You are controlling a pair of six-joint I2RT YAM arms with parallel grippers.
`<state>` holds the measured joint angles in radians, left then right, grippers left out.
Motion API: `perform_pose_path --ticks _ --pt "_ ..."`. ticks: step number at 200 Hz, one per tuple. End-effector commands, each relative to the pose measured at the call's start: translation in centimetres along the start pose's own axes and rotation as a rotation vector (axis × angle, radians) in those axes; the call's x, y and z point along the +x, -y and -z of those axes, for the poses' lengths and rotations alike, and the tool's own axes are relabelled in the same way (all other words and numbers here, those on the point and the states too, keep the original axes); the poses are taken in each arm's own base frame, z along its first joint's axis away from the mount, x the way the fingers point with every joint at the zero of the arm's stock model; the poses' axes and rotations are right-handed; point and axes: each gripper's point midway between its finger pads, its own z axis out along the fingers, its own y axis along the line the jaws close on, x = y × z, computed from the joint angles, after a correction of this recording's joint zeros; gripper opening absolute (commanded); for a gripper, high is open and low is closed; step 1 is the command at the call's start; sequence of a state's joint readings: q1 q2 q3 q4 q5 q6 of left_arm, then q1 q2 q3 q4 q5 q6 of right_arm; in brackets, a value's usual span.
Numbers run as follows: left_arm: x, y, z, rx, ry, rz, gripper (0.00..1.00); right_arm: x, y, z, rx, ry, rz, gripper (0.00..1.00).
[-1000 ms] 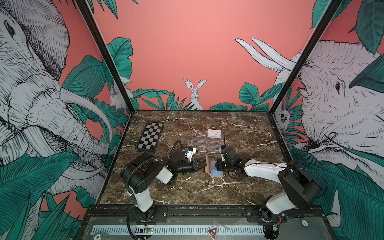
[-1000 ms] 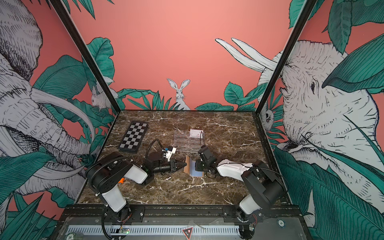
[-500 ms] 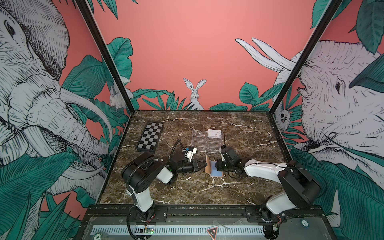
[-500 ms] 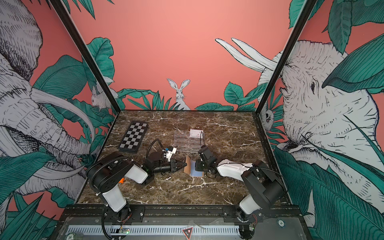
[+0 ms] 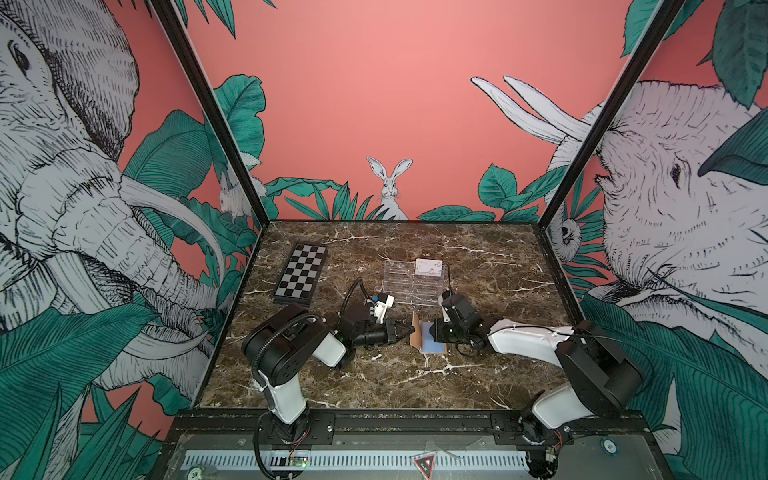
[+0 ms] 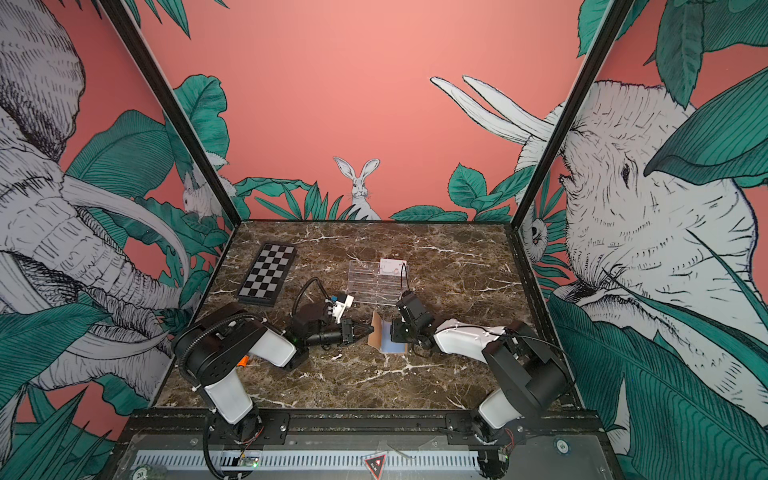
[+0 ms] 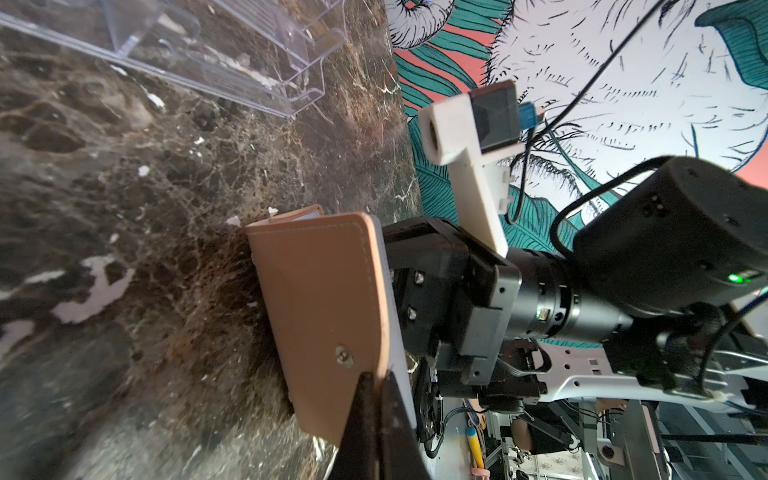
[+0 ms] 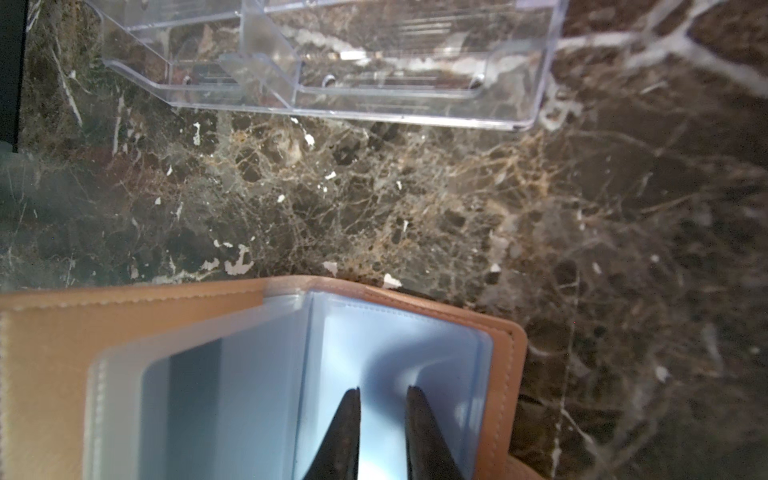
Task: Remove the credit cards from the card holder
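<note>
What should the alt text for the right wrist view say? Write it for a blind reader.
The right gripper, its two dark jaws slightly apart, points into an open tan card holder, over its pale blue clear sleeves. Beyond it, a clear acrylic rack sits on the brown marble table.

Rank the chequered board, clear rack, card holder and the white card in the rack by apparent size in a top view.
1-2. Clear rack and chequered board: too alike to rank.
3. Card holder, open.
4. White card, standing in the rack's back tier.
</note>
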<state>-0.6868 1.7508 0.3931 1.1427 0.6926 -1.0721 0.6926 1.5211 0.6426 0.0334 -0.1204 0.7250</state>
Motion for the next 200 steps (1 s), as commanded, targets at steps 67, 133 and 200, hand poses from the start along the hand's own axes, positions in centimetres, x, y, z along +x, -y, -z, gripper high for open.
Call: perform_pose_path --ticks 67,133,200 --pt "1.1 1.6 -1.3 0.051 -0.042 -0.055 0.0 2.8 2.5 -0.6 0.073 -0.089 -0.008 0.21" --pt "1.2 -0.7 0.6 -0.079 -0.008 -0.043 0.0 3.0 2.7 -0.4 0.077 -0.09 -0.009 0.21" --pt "1.2 -4.9 3.8 -0.273 0.022 0.004 0.0 3.2 3.0 -0.2 0.078 -0.09 -0.014 0.21"
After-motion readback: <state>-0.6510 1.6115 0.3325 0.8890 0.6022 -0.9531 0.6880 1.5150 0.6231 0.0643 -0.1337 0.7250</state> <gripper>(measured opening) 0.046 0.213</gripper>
